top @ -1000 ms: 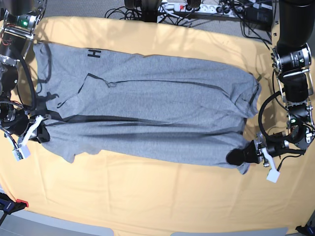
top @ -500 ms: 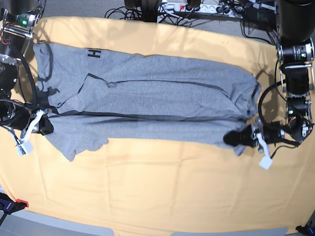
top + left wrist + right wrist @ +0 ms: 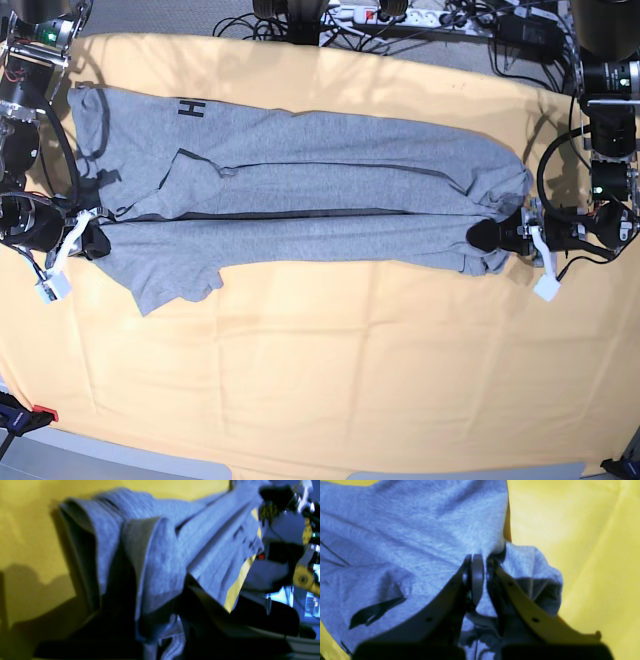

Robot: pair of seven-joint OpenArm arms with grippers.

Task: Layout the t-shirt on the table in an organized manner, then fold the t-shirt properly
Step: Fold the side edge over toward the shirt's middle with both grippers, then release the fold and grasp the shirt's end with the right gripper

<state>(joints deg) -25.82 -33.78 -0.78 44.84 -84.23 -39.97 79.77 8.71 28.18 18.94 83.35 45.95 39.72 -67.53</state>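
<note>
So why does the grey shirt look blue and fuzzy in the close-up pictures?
Base view: sharp, evenly lit, t-shirt true grey. Left wrist view: strong blue tint, motion-blurred, dark shadow along the bottom. Right wrist view: same tint, the right gripper nearby soft, table glaring yellow.

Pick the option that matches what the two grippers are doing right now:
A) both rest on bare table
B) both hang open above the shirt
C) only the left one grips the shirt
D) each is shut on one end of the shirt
D: the right gripper pinches grey fabric between shut jaws, and the left gripper is clamped on the opposite end of the t-shirt.
</note>
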